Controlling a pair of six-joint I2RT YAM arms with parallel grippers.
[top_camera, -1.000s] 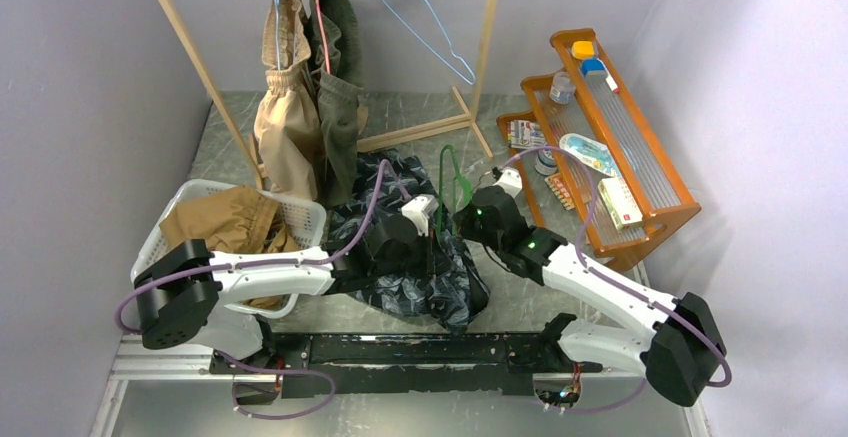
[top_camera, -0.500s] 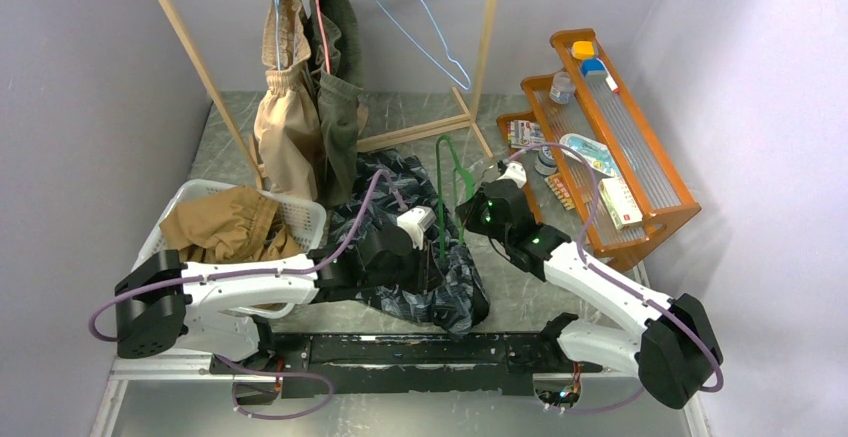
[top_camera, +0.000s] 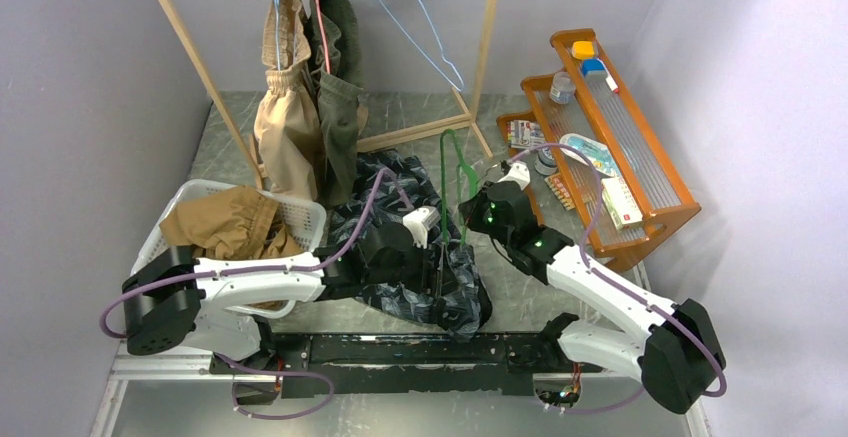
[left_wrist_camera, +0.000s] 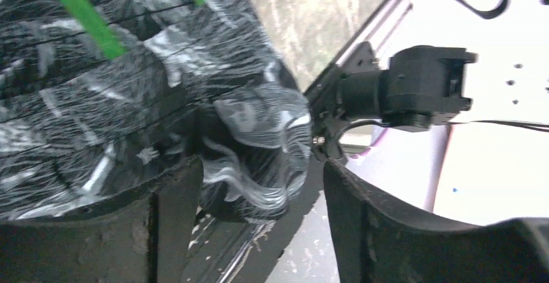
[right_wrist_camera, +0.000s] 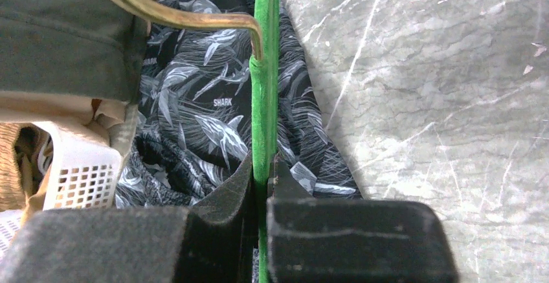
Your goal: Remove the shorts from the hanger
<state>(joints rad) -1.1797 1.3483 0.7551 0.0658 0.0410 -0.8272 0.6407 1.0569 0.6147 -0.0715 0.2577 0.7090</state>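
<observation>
Dark patterned shorts (top_camera: 400, 182) lie heaped on the table, still over the lower part of a green hanger (top_camera: 449, 157). My right gripper (top_camera: 468, 223) is shut on the hanger's wire (right_wrist_camera: 264, 101), seen clamped between its jaws (right_wrist_camera: 261, 173). My left gripper (top_camera: 441, 269) hovers open over the dark shorts (left_wrist_camera: 162, 101); a loose fold lies between its spread fingers (left_wrist_camera: 175, 218) without being pinched. Beige shorts (top_camera: 282, 127) and olive shorts (top_camera: 338, 122) hang on the rack. Tan shorts (top_camera: 222, 225) lie in the basket.
A white basket (top_camera: 303, 215) stands at the left. The wooden rack (top_camera: 487, 37) holds an empty blue hanger (top_camera: 425, 17). An orange shelf (top_camera: 640, 147) with small items stands at the right. The arms' base rail (top_camera: 420, 349) runs along the near edge.
My left gripper has opened and let go of the dark patterned shorts. The right gripper has held the green hanger in place, still shut on it.
</observation>
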